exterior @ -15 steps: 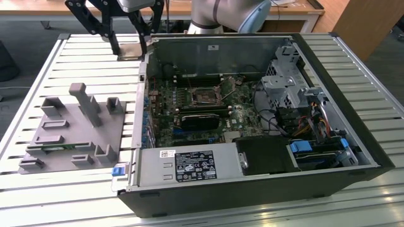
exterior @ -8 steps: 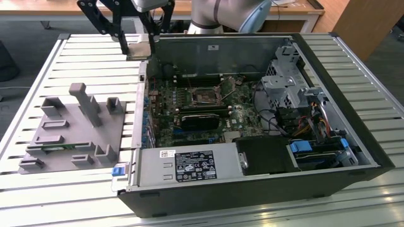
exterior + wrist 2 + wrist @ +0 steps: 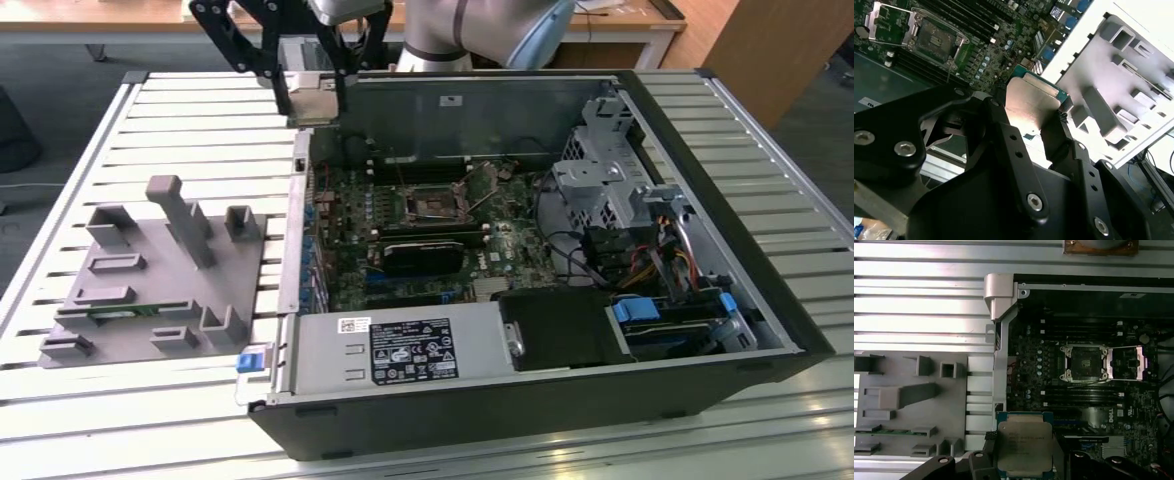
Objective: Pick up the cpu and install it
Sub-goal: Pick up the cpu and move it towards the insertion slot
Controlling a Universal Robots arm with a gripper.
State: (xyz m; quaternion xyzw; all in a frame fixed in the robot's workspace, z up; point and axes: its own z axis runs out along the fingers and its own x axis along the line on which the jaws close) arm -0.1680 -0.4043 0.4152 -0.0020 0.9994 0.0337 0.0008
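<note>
Above the computer case [image 3: 534, 420] corner that sits nearest the arm's base, on the exterior view's left, the tool [image 3: 314, 105] hangs clear of the slatted bench [image 3: 174, 130]. It is closed on the cpu [image 3: 311, 95]. In both wrist views its black fingers [image 3: 1004, 135] press two opposite edges of the chip, so the gap between them is just the chip's width. The cpu [image 3: 1025, 445] is held flat, its silver lid facing the first wrist view and its green rim showing around it. Several lines of small print run across the lid.

The case lies open on its side in the middle of the bench. On the board inside, the socket [image 3: 1084, 361] sits bare, its metal frame [image 3: 1128, 362] swung open beside it, well apart from the held chip.

A large black label [image 3: 407, 352] with white print and symbols covers part of the power supply [image 3: 327, 365], at the case's edge away from the arm.

Toward the bench edge on the exterior view's left stands a grey fixture [image 3: 147, 260]. A green memory strip [image 3: 894, 431] lies in one of its slots.
</note>
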